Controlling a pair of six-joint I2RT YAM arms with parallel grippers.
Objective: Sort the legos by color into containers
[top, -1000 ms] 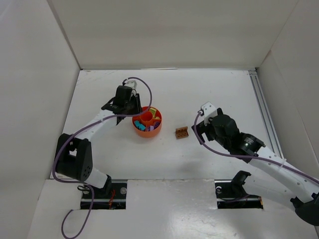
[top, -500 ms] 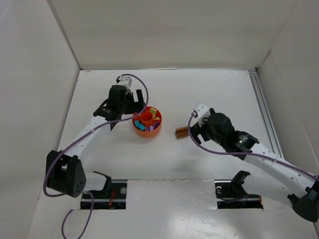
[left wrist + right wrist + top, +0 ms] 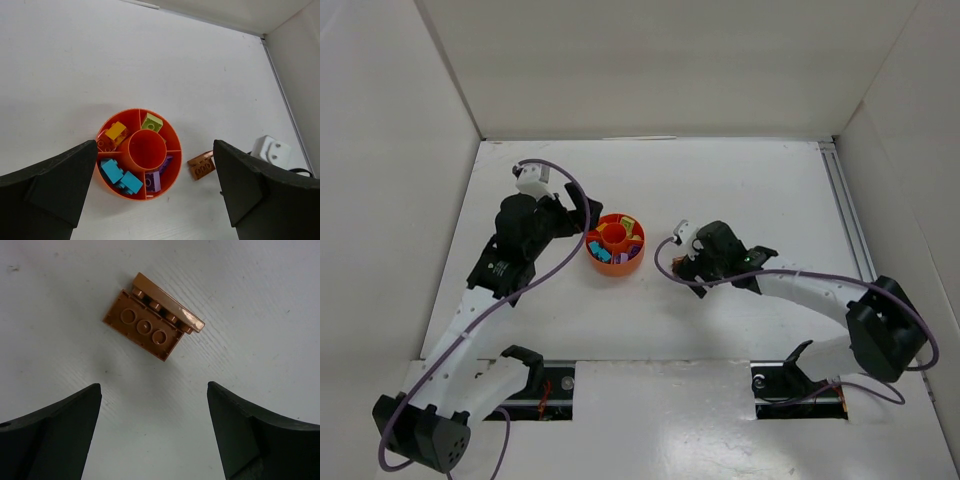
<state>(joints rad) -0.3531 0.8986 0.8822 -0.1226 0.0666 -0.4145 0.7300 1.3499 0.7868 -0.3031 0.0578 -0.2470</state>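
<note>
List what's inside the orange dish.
Seen: two teal bricks, purple bricks, a yellow-green brick, an orange-yellow brick, apparently a brown brick beside it; hub empty. Anything under them is covered.

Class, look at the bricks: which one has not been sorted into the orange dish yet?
The brown brick: it lies alone on the table beside the dish, under the open right gripper; all others sit in compartments.

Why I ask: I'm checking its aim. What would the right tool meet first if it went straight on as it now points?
Probably the brown lego on the table, lying roughly centred ahead of the open right tool; depth is unclear.
</note>
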